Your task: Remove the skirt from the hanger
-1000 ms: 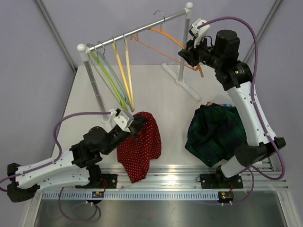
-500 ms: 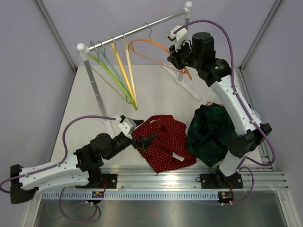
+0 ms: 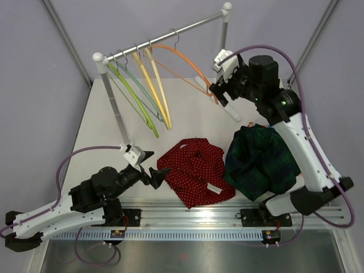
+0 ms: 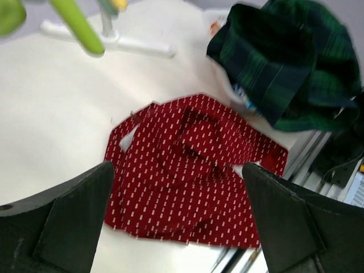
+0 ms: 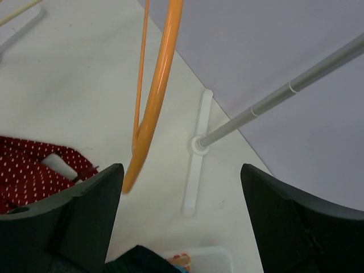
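Locate the red dotted skirt [image 3: 196,173] lying spread on the table [image 3: 102,131] near its front edge, off every hanger, with its right side abutting a dark green plaid garment [image 3: 259,162]. Find the left gripper [image 3: 154,164] well above the table just beside the skirt's left edge, jaws spread wide and holding nothing; confirm in the left wrist view that both fingers stand clear of the cloth. Find the right gripper [image 3: 219,91] raised near the right post of the clothes rail [image 3: 170,34], jaws likewise apart and clamping nothing. Note the bare orange hanger [image 3: 182,57] hooked on the rail, its lower end just beside the right gripper; cannot tell whether it touches a finger. Note the green and yellow hangers [image 3: 151,85] hanging bare at the rail's left end.
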